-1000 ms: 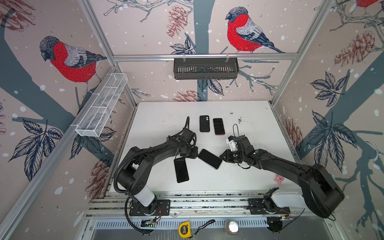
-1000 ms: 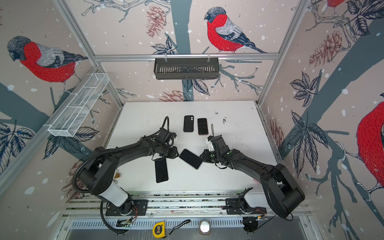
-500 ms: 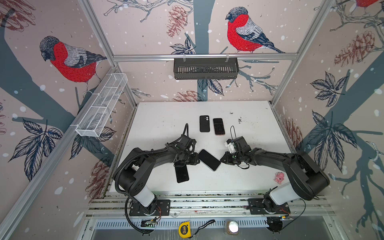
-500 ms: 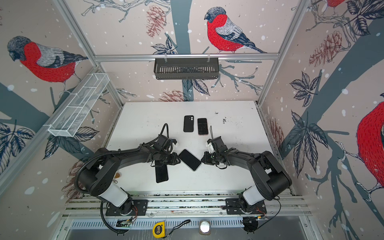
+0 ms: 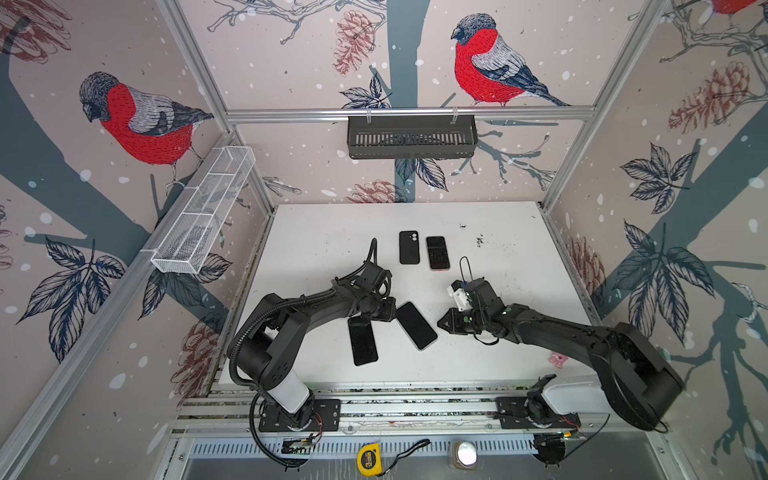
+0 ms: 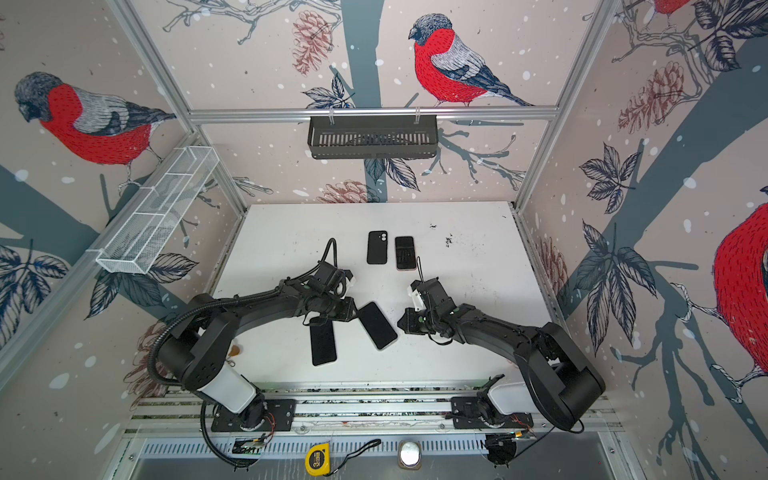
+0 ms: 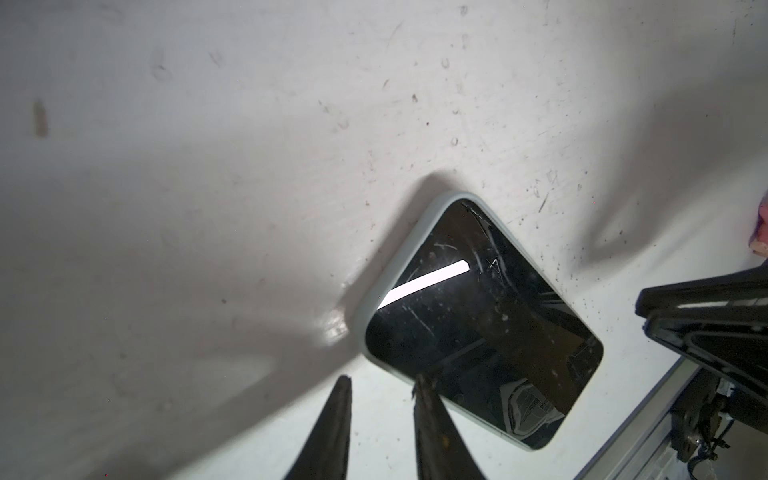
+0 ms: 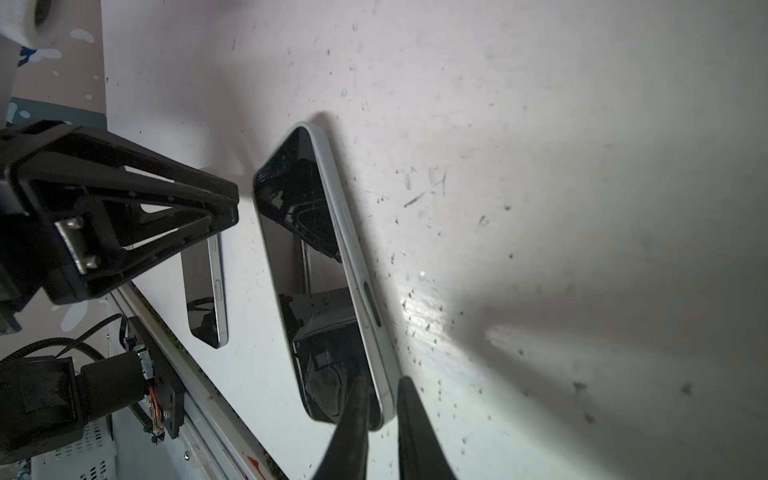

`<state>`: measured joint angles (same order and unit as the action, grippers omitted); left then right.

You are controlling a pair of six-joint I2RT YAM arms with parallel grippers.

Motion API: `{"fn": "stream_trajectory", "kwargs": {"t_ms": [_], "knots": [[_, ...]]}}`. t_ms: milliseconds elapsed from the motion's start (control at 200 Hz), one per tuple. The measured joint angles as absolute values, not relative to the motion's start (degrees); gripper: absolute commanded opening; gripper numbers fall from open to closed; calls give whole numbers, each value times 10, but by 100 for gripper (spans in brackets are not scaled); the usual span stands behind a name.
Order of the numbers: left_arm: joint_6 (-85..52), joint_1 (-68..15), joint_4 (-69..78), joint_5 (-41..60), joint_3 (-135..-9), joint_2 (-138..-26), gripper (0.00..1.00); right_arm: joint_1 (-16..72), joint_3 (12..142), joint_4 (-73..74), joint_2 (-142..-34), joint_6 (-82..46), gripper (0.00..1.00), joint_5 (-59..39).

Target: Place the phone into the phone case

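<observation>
In both top views a dark-screened phone (image 5: 416, 325) (image 6: 377, 325) with a pale rim lies slanted near the middle of the white table (image 5: 498, 357). My right gripper (image 5: 439, 325) (image 8: 383, 380) is turned on its side at the phone's (image 8: 316, 257) near corner. It is partly open at the edge, with one finger over the screen and the other against the rim by the table. My left gripper (image 5: 390, 312) (image 7: 381, 381) is open with bare table between its fingers. One fingertip (image 7: 419, 388) touches the phone's (image 7: 478, 316) opposite end. The black phone case (image 5: 409, 247), which has a camera cut-out, lies farther back.
A second dark phone (image 5: 363, 343) (image 8: 203, 291) lies beside the left gripper, toward the front rail (image 5: 415, 405). A phone with a pinkish edge (image 5: 437, 252) lies next to the case. A small pink object (image 5: 557, 359) sits at the front right.
The right jaws have narrowed slightly and the right forearm has shifted. The left gripper has moved a little at the phone's other end. The phone has slid slightly toward the front.
</observation>
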<state>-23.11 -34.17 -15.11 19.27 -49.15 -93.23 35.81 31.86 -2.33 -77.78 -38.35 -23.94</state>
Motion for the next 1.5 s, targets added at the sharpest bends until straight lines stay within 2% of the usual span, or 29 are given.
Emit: {"fn": "stream_trajectory", "kwargs": {"t_ms": [736,1501], "knots": [[-221,-342,-150,166,-520,-980,28,441,372,-110,-825,-339,17,-158],[-221,-342,-70,179,-483,-978,24,453,423,-165,-858,-300,17,-131]]}}
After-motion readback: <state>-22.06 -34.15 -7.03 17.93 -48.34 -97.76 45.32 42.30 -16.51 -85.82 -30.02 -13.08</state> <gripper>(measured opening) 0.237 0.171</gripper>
